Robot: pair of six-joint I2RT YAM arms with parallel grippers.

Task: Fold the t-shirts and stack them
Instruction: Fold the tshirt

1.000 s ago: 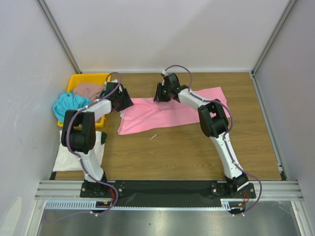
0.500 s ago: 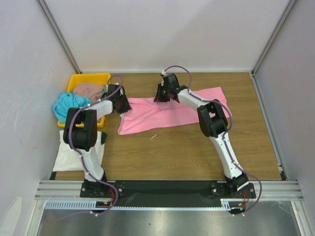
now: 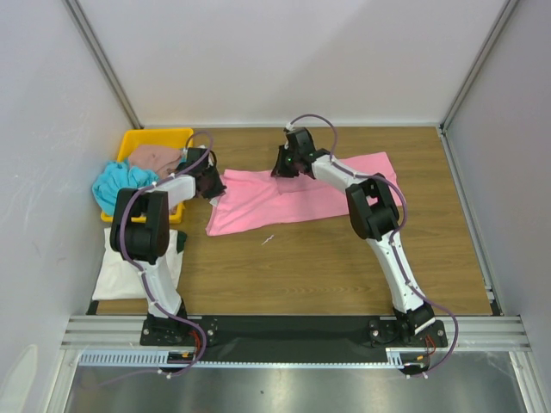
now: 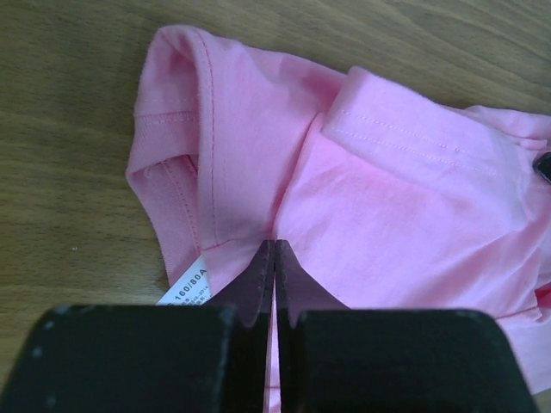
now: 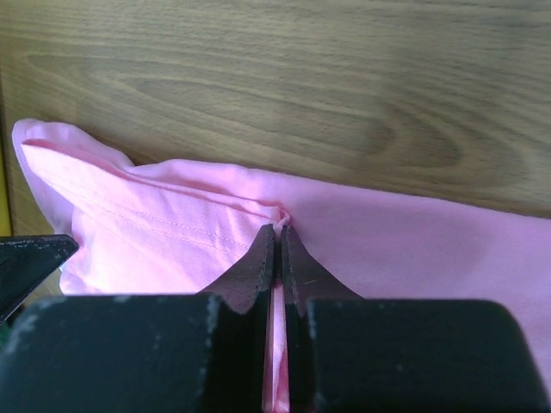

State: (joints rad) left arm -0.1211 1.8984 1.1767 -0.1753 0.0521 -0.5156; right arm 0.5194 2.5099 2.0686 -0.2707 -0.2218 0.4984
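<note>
A bright pink t-shirt (image 3: 301,196) lies spread across the back of the wooden table. My left gripper (image 3: 214,185) is shut on its left end, pinching a fold of pink cloth (image 4: 362,206) beside a white size label (image 4: 188,286). My right gripper (image 3: 284,169) is shut on the shirt's far edge, a thin ridge of pink cloth (image 5: 281,218) caught between its tips. A turquoise t-shirt (image 3: 116,183) and a dusty brown-pink one (image 3: 155,157) sit in the tray. A cream-white t-shirt (image 3: 116,271) lies flat at the near left.
The yellow tray (image 3: 141,138) stands at the back left against the left wall. A small pale scrap (image 3: 268,238) lies on the wood in front of the pink shirt. Bare wood stretches from there to the arm bases.
Both grippers have closed on the pink shirt. The left gripper has edged slightly toward the shirt's left end; the right arm has hardly moved.
</note>
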